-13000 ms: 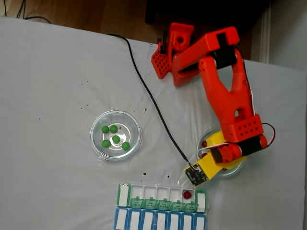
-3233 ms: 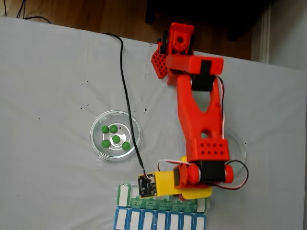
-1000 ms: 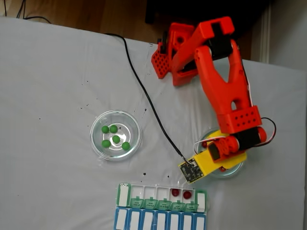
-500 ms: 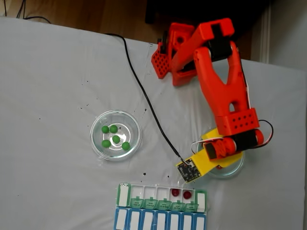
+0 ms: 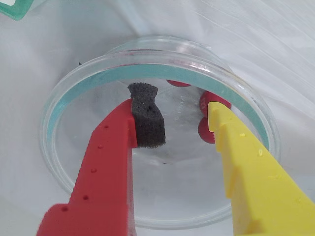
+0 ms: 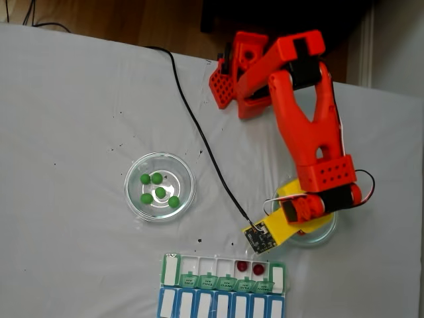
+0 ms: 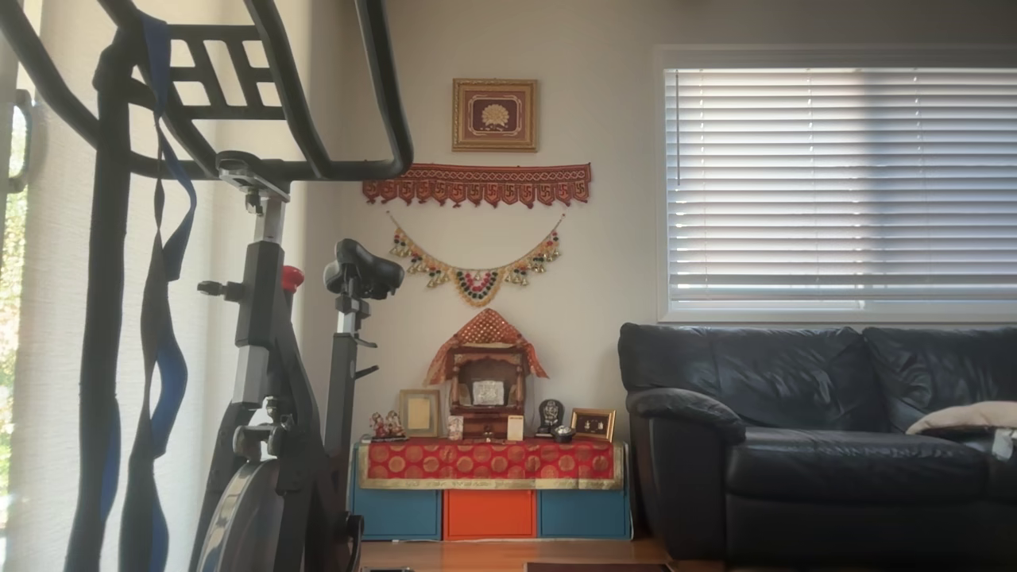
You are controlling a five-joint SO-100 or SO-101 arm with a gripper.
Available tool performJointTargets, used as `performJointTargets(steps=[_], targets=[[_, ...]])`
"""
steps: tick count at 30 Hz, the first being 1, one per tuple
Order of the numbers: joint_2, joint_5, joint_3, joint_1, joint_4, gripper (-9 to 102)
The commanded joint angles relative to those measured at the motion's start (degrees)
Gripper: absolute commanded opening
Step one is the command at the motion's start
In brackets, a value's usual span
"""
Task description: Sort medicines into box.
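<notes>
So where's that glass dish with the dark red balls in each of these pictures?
Wrist view: the glass dish takes up the middle of the picture, seen from close above.
Fixed view: the dish sits at lower right, partly under the arm.
Other view: this camera looks at a room with a sofa, away from the table.
Shared landmark: the end effector, open over the dish, its yellow body covering the dish's left side.

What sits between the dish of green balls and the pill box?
In the fixed view, only bare white tablecloth with a few dark specks lies between the green-ball dish and the pill box.
</notes>
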Motion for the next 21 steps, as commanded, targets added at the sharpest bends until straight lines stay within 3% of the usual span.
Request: performJointTargets(steps=[1, 21], targets=[[0.3, -0.1, -1.5, 0.7, -1.1, 17], [-1.1, 1.1, -0.6, 1.2, -3.7, 15]])
